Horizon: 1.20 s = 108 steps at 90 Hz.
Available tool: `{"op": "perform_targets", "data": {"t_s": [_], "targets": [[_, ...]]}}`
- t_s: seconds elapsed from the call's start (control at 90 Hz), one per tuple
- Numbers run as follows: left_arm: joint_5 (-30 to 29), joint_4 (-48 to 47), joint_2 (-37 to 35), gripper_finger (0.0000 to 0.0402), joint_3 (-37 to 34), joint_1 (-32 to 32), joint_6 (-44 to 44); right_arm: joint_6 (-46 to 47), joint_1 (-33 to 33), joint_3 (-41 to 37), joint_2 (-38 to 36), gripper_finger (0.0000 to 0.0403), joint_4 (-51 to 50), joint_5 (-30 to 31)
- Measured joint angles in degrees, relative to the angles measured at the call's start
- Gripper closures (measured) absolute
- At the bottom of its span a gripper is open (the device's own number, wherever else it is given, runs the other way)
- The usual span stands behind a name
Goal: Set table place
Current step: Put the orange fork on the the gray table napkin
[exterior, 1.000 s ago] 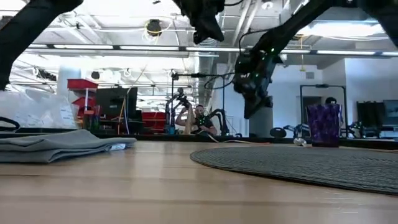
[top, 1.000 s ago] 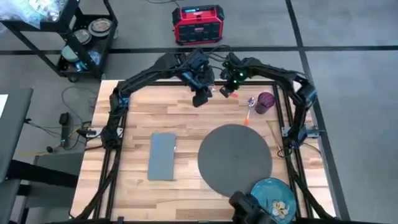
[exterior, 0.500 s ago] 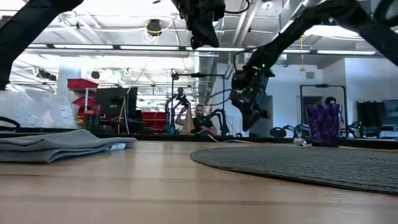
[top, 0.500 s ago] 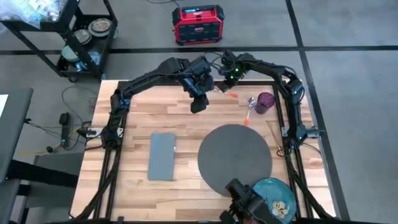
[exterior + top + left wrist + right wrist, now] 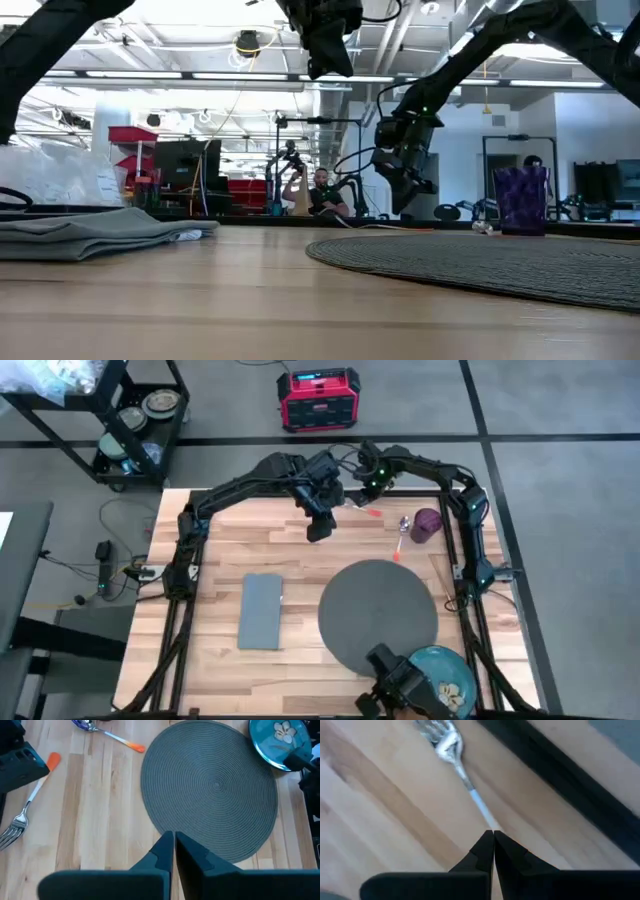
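Observation:
The round dark grey mat (image 5: pixel 378 615) lies on the table (image 5: pixel 215 545) at its right middle. A blue-green plate (image 5: pixel 445 675) sits at the near right corner. The grey napkin (image 5: pixel 262 610) lies flat to the left of the mat. The purple cup (image 5: pixel 427 523) stands at the far right, with the spoon (image 5: pixel 400 535) beside it. The orange-handled fork (image 5: pixel 22 817) lies flat near the far edge. My right gripper (image 5: pixel 493 834) is shut, low over the fork's handle. My left gripper (image 5: pixel 174 836) is shut and hangs high over the far middle of the table. My right gripper's shut fingertips stand over the fork's shaft (image 5: pixel 481 810), which runs out from under them along the table. The fingers hide the spot below them, so I cannot tell whether they touch the fork.
A dark device (image 5: pixel 395 685) sits at the near edge beside the plate. The table's black frame (image 5: pixel 560 775) runs just beyond the fork. Off the table are a black cart (image 5: pixel 130 420) at the far left and a red box (image 5: pixel 318 400) on the floor.
My right gripper has moved toward the table's far edge and come lower, and it stays shut. My left gripper has stayed high over the far middle of the table.

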Motion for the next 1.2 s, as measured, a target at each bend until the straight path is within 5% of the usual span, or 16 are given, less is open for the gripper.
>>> {"op": "perform_targets", "data": {"t_s": [0.6, 1.078, 1.2], "targets": [[0.0, -1.5, 0.0, 0.0401, 0.0, -0.2, 0.1, 0.5, 1.2, 0.0, 4.5, 0.0403, -6.6, -3.9], [0.0, -4.4, 0.0, 0.0401, 0.0, -0.3, -0.1, -3.2, 11.8, -0.1, 4.7, 0.0403, -5.0, -20.9], [-0.1, -5.4, 0.0, 0.0401, 0.0, -0.5, -0.5, -2.4, 12.6, -0.2, 3.6, 0.0403, -2.3, -16.4]]}}
